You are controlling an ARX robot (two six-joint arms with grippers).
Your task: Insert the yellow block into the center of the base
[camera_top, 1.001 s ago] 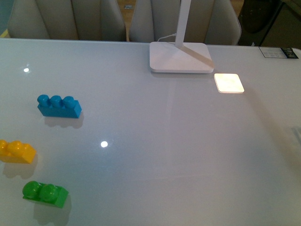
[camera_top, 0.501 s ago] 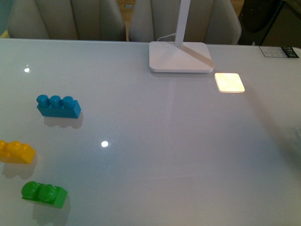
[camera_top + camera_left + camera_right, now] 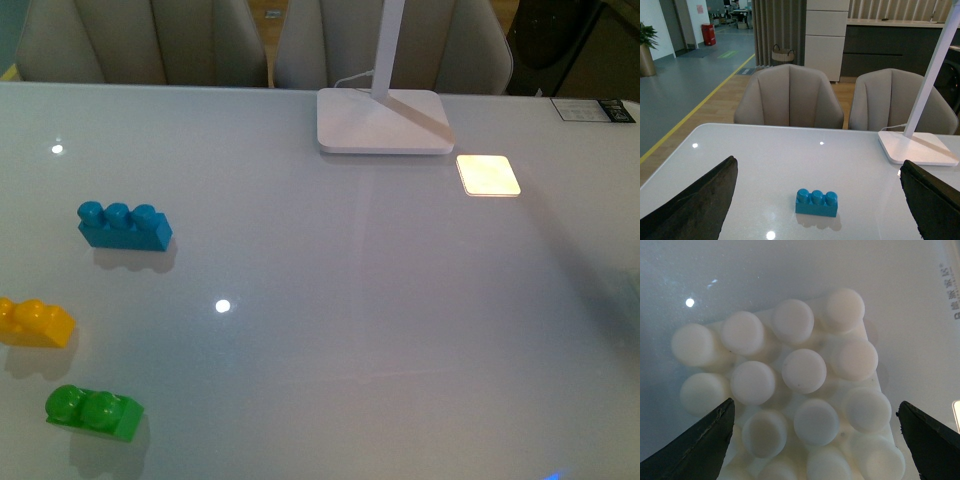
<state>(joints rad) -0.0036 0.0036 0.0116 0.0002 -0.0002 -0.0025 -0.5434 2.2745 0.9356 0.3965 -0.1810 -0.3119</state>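
Note:
The yellow block lies at the table's left edge in the front view, between a blue three-stud brick and a green two-stud brick. The white studded base fills the right wrist view, close under my right gripper, whose open jaws straddle it without touching. The base and both grippers are out of the front view. My left gripper is open and empty above the table, with the blue brick ahead between its jaws. The yellow block is not in either wrist view.
A white lamp foot with its slanted stem stands at the table's back, and a small glowing square tile lies to its right. Two beige chairs stand behind the table. A label lies at the far right.
The front view has barely shifted. A faint pale shape at the right edge a second ago is still there. The bricks have not moved.

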